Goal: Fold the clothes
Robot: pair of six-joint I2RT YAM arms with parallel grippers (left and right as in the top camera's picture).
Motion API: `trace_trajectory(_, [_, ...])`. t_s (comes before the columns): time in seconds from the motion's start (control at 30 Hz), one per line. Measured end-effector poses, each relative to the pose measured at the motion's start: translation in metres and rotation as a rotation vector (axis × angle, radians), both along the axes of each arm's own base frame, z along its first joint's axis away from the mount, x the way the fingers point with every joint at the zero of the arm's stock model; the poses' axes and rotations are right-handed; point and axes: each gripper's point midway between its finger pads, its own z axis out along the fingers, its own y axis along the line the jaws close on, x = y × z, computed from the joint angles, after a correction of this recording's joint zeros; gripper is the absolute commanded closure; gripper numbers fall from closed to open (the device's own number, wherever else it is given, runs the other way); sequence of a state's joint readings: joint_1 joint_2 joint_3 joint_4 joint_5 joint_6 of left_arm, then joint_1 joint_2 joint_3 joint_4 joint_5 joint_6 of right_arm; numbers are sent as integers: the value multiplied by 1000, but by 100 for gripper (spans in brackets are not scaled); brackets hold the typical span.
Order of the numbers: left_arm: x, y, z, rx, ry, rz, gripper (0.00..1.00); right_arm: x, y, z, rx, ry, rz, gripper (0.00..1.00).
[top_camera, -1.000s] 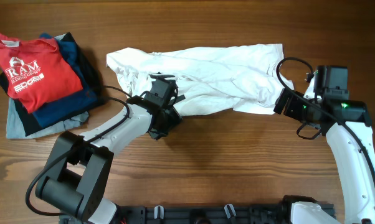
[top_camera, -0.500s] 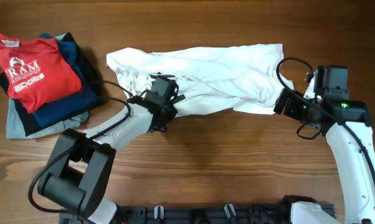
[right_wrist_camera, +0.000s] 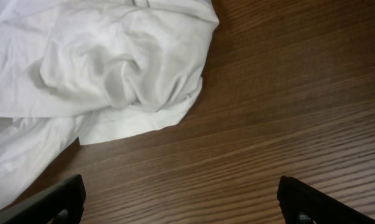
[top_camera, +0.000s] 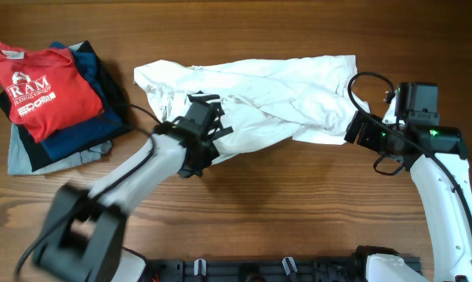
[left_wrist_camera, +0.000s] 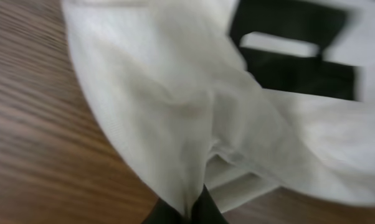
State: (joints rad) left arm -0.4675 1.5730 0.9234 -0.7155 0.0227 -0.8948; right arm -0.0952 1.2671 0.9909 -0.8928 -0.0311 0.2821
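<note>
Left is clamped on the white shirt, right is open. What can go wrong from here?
1. The left gripper pinches a bunched fold of the white T-shirt. It may hold several layers, so lifting could keep it crumpled.
2. The right gripper is open over bare table, holding nothing. A one-sided pull may drag the shirt.

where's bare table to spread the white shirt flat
Free: the wide table patch in front of the white shirt, between the left arm and right arm, and the strip behind the shirt. Crowded: the left end with the clothes pile, and the shirt's near edge where the left gripper pinches it.
</note>
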Motion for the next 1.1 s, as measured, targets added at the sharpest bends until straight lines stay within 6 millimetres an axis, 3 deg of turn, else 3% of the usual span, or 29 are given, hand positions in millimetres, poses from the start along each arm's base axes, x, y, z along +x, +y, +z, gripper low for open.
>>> trace_trajectory(0.03, [2,2,18,-14,-39,-12,96,0,0,0,0,0,0,0])
trace_trajectory(0.07, [7,5,33,-25,-83,-14,87,0,0,0,0,0,0,0])
trace_trajectory(0.1, [13,9,48,-34,-134,-10,66,0,0,0,0,0,0,0])
trace_trajectory(0.13, [21,15,68,-42,-203,-1,52,0,0,0,0,0,0,0])
trace_trajectory(0.17, [30,27,93,-47,-286,26,48,0,0,0,0,1,0,0])
trace_trajectory(0.2, [34,34,105,-48,-325,46,44,0,0,0,0,0,0,0])
trace_trajectory(0.27, [33,46,112,-34,-339,73,35,0,0,0,0,1,0,0])
trace_trajectory(0.4, [23,53,92,14,-249,68,36,0,0,0,0,0,0,0])
trace_trajectory(0.6, [5,49,51,29,-54,41,50,0,0,0,0,0,0,0])
trace_trajectory(0.83, [-16,28,18,-3,115,-12,46,0,0,0,0,0,0,0])
trace_trajectory(1.1, [-9,15,-16,-2,129,19,43,0,0,0,0,0,0,0])
